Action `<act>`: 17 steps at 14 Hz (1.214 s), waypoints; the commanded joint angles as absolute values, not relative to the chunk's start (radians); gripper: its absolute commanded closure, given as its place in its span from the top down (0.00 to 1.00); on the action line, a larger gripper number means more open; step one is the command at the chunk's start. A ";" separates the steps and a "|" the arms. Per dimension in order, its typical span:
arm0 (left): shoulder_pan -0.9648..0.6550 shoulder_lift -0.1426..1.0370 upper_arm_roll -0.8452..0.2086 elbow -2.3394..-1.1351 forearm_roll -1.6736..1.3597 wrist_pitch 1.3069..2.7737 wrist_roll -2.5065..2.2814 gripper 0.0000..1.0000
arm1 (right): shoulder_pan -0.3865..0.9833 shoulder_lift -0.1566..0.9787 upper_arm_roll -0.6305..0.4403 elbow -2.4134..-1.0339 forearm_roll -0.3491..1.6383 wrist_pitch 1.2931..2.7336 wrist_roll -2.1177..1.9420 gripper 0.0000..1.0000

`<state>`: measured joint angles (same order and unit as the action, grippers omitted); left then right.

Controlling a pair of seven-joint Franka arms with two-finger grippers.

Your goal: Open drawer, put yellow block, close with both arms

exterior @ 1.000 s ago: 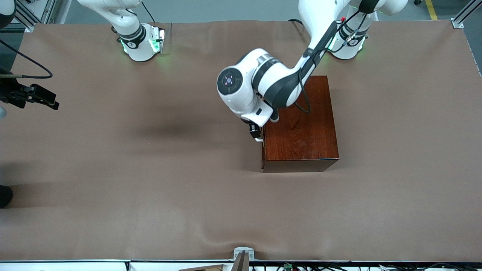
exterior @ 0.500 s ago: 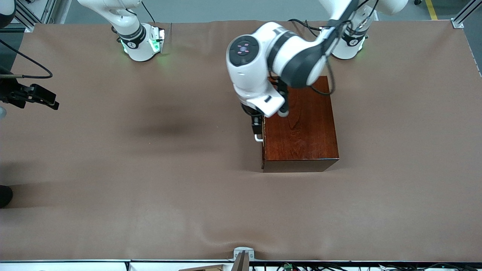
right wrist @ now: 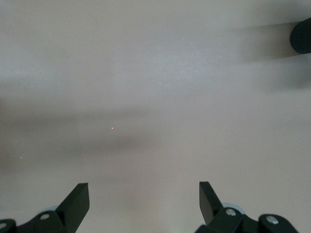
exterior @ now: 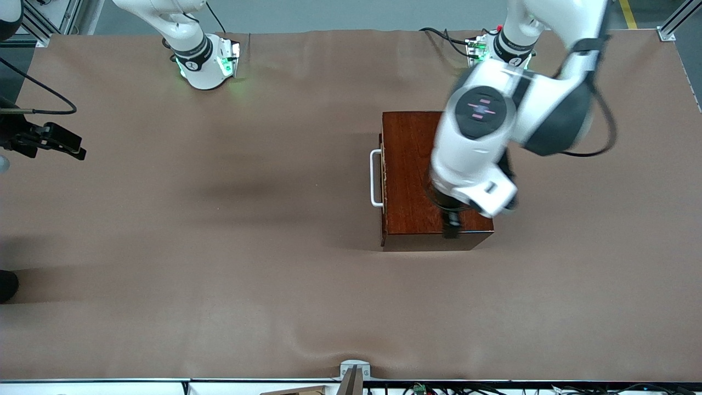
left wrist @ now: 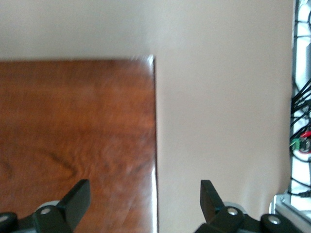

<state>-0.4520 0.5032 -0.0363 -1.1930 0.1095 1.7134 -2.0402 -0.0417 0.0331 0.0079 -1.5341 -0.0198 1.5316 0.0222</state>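
The dark reddish-brown box [exterior: 433, 164] stands mid-table with its drawer pushed in; the drawer's white bar handle [exterior: 375, 178] faces the right arm's end of the table. My left gripper [exterior: 451, 226] hangs open over the box's corner nearest the front camera. In the left wrist view the left gripper [left wrist: 146, 190] holds nothing, with one finger over the box top [left wrist: 73, 126] and the other over bare table. My right gripper [exterior: 77, 151] waits at the right arm's end of the table, and the right wrist view shows the right gripper [right wrist: 144, 191] open and empty. The yellow block is out of view.
A brown cloth [exterior: 219, 274] covers the table. A black round object [right wrist: 302, 36] sits by the table's edge at the right arm's end. Cables [left wrist: 301, 121] run along the table's edge nearest the front camera.
My left arm has left the drawer handle, risen and swung across the box top toward its own end of the table. The right arm has not moved.
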 commanded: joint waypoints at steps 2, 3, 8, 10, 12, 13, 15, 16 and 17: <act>-0.323 0.445 -0.049 -1.238 0.063 1.724 -1.890 1.00 | -0.055 0.026 0.021 -1.528 -0.021 1.525 0.021 1.00; -0.281 0.436 -0.049 -1.246 0.046 1.724 -1.841 1.00 | -0.057 0.026 0.021 -1.528 -0.023 1.525 0.021 1.00; -0.125 0.387 -0.049 -1.284 -0.009 1.717 -1.571 1.00 | -0.057 0.026 0.021 -1.528 -0.021 1.525 0.021 1.00; -0.086 0.364 -0.049 -1.308 -0.018 1.717 -1.491 1.00 | -0.057 0.026 0.021 -1.528 -0.023 1.525 0.020 1.00; -0.058 0.347 -0.049 -1.327 -0.018 1.717 -1.419 1.00 | -0.055 0.026 0.021 -1.528 -0.021 1.525 0.020 1.00; -0.028 0.330 -0.049 -1.345 -0.020 1.715 -1.384 1.00 | -0.057 0.026 0.021 -1.528 -0.021 1.525 0.020 1.00; -0.003 0.272 -0.049 -1.420 -0.032 1.715 -1.289 1.00 | -0.057 0.026 0.021 -1.528 -0.023 1.525 0.020 1.00; 0.003 0.238 -0.049 -1.469 -0.035 1.715 -1.246 1.00 | -0.055 0.026 0.021 -1.528 -0.023 1.525 0.020 1.00; 0.005 0.195 -0.049 -1.515 -0.037 1.715 -1.203 1.00 | -0.057 0.026 0.021 -1.528 -0.021 1.525 0.020 1.00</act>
<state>-0.0093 0.3125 -0.0374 -1.3753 -0.0147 1.7060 -1.2766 -0.0417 0.0331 0.0084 -1.5338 -0.0198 1.5316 0.0220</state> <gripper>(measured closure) 0.000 0.000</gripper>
